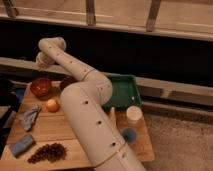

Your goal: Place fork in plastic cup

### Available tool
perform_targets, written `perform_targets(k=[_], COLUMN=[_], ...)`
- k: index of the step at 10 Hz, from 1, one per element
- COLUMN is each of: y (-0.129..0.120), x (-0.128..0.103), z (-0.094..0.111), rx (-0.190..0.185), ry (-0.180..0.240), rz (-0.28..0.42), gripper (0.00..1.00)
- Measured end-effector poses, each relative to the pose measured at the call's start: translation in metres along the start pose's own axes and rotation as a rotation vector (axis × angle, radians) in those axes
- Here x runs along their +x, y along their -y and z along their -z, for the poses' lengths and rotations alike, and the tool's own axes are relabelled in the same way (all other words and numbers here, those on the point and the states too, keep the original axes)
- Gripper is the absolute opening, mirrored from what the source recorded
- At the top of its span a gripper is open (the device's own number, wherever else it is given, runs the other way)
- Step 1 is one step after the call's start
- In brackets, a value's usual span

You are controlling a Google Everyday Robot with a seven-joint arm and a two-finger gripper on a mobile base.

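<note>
**Pale yellow object lies right of the jaws, beside the plastic cup (133,115)**

At the left of my view, the gripper (44,61) hangs at the far end of the arm (90,115). It is raised above the back-left part of the counter (55,131), over or just behind the red-brown bowl (41,86). I cannot tell from here whether the jaws are spread or pressed together.

Moving right, the arm's thick white links cross the middle of the counter and hide whatever sits under them. Just past the arm's right edge I see a thick, pale yellow long object, too broad for the fork. Its long axis runs front to back, pointing roughly toward the green tray (122,90). Some of it may be hidden behind the arm.

Just right of it stands the plastic cup, upright with its mouth up, near that object but not touching it. The small blue cup (129,135) sits in front of it, closer to me.

As I judge it, this object lies about half the counter's width to the right of the jaws.
</note>
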Motion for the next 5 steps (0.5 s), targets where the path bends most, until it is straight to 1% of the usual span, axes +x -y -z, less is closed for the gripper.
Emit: perform_targets(k=[1, 4, 5], y=[0.011, 0.039, 0.049], x=[0.009, 0.041, 0.053], z=[0.011, 0.042, 0.055], rx=[0.034, 0.121, 0.154], ry=[-0.006, -0.025, -0.027], rz=[-0.024, -0.108, -0.146], gripper=[0.00, 0.00, 0.00])
